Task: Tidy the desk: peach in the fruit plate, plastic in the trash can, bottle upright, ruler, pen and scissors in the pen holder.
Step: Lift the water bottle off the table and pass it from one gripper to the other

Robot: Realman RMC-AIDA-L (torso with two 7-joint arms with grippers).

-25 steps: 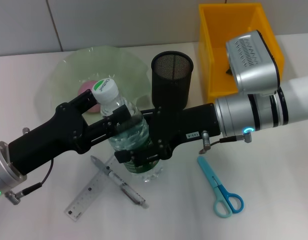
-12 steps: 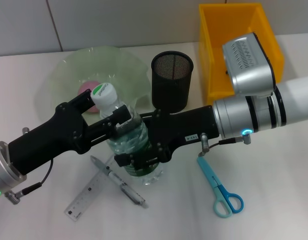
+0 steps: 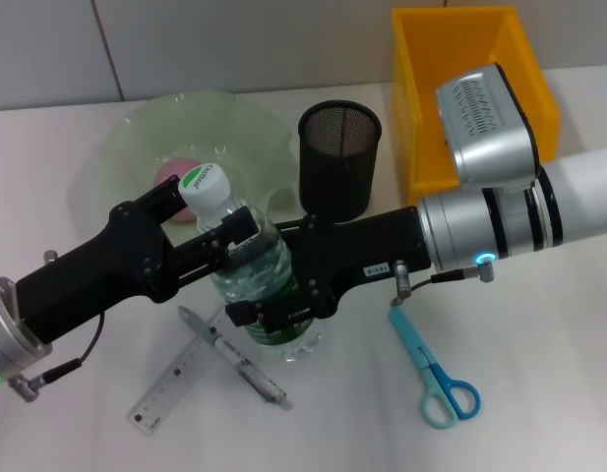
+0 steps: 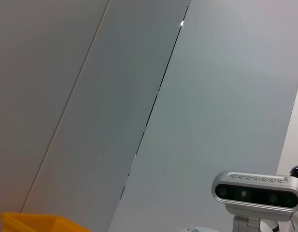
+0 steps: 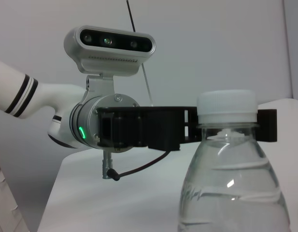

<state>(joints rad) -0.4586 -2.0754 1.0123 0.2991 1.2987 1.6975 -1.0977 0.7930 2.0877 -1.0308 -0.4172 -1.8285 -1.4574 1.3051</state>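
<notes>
Where both tools meet, bottle (image 3: 252,270) upright, clamped by the right one.

Both grippers black, blocky: left gripper (image 3: 219,241), right gripper (image 3: 273,315). Silver wrist cuffs with green and blue lights, thin black cables. Right forearm white, black-banded; small label, print perhaps numerals. Silver ribbed camera (image 3: 485,118).

Both grippers crowding the bottle (image 3: 252,270) at centre desk (image 3: 539,393), pen holder (image 3: 338,157) just behind blocking the far side, ruler (image 3: 180,377) and pen (image 3: 234,359) littering the near-left approach, scissors (image 3: 433,369) near right, bare tabletop far right and near corner
</notes>
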